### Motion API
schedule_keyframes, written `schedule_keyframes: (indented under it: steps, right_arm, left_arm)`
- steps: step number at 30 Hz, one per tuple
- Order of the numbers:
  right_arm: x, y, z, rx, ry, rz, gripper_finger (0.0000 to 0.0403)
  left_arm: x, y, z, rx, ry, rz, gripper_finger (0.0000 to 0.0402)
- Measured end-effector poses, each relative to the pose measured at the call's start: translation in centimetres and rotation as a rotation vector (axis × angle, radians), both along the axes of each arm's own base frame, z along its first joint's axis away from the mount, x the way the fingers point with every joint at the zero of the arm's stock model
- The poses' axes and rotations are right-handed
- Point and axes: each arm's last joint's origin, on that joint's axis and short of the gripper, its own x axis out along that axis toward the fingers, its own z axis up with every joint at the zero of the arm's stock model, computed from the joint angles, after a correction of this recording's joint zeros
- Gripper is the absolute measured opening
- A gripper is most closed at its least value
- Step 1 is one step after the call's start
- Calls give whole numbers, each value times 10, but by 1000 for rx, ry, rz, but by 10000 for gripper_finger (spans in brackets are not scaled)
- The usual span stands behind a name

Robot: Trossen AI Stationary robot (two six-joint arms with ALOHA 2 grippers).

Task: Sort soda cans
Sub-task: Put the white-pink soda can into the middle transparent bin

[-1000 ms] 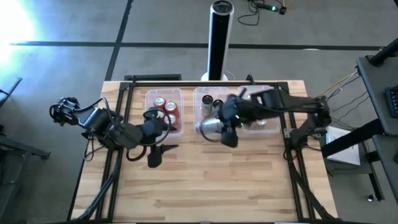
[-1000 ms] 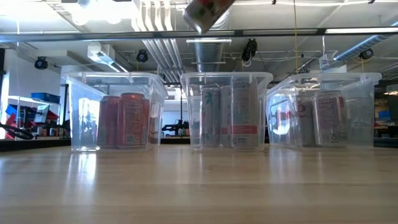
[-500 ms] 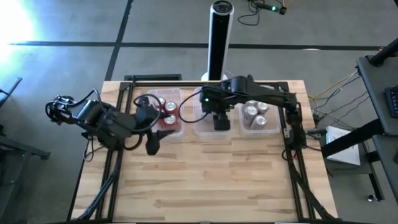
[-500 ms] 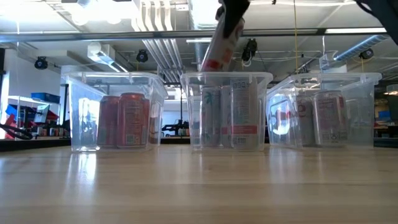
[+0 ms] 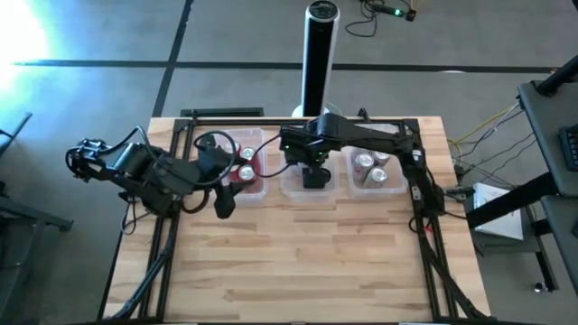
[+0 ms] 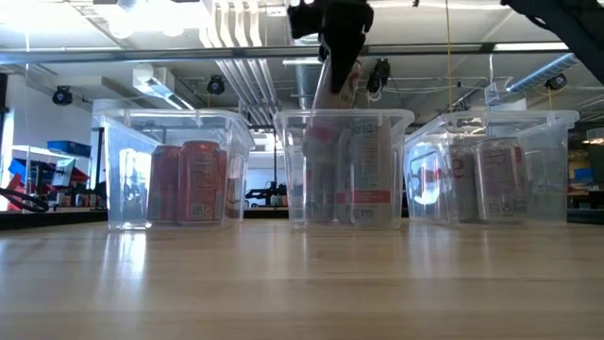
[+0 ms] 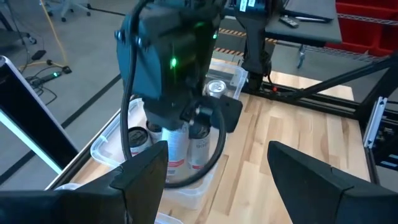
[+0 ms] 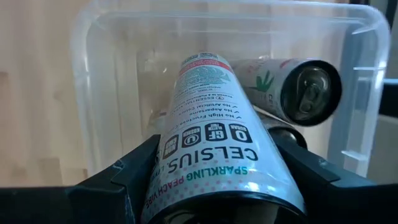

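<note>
**Right gripper holds white can over middle tub**

High view: right gripper sits over the middle tub; left gripper waits beside the left tub of red cans.

Low view: white can tilted, lower end inside the tub.

Left wrist view: own fingers spread, nothing between.

Right wrist view: fingers pinch the white can; another can stands in the tub.

The white can in the right pincer is showing "CELSIUS", "SPARKLING PEACH", "NO HIGH FRUCTOSE", and badges reading "0", "GF", "NON GMO".
</note>
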Motion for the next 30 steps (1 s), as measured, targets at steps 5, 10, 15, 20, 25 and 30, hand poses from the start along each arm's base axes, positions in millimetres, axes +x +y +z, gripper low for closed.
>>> schedule_keyframes:
  steps: [5,10,15,20,25,30]
  right_arm:
    - [9,-2,-17,8,44,-8,238]
    - [15,-4,-30,12,74,-16,245]
    - [21,-5,-42,17,101,-19,254]
    - [23,-6,-46,18,108,-23,256]
    - [25,-6,-50,20,118,-23,257]
    - [28,-6,-55,21,123,-18,257]
  left_arm:
    - [2,0,-1,2,5,3,260]
    - [4,-1,-2,1,7,4,260]
    - [4,-1,-2,-4,6,5,260]
    - [4,-1,-2,-16,1,10,260]
    - [4,-1,-2,-16,1,10,260]
    - [4,-1,-2,-17,1,10,260]
